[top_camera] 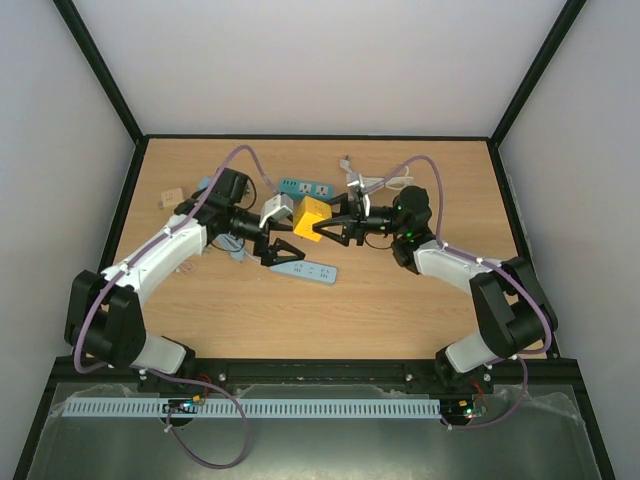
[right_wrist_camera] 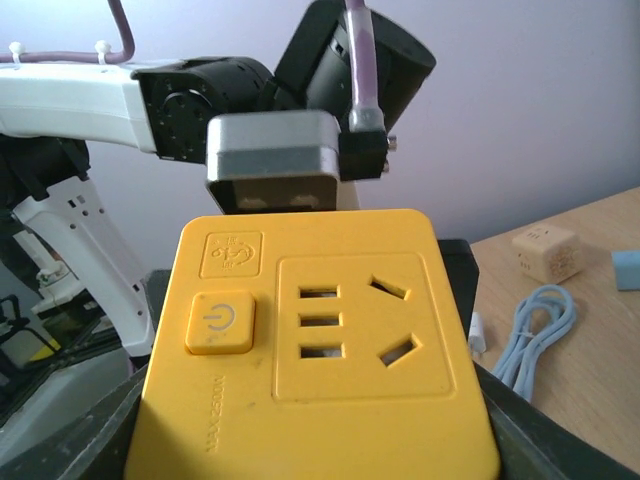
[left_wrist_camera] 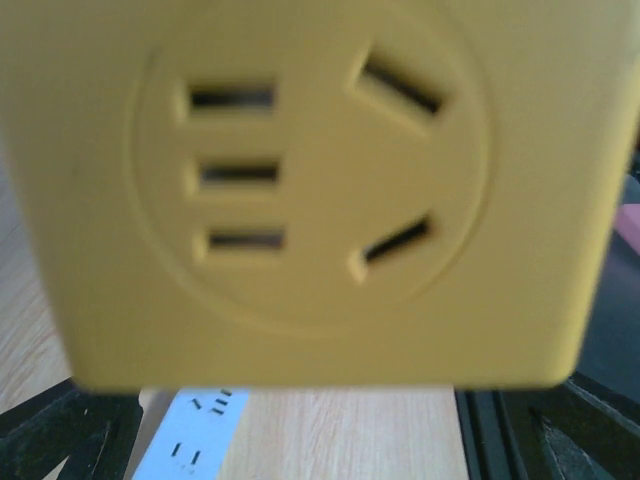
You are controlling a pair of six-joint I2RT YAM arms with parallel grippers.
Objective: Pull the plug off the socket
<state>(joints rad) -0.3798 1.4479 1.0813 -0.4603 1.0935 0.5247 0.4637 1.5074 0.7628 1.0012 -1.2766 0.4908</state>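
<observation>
right tool (top_camera: 335, 228) clamps yellow socket cube (right_wrist_camera: 320, 340) off the counter (top_camera: 400, 300), we judge to brace it | no plug on faces we see | button (right_wrist_camera: 220, 322) bears power symbol; logo (right_wrist_camera: 231, 254) unreadable; side seems MAX 2500W | beyond cube, left tool (top_camera: 278, 248) spread wide, facing it

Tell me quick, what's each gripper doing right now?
Left gripper: open, holding nothing.
Right gripper: closed on the yellow socket.
</observation>
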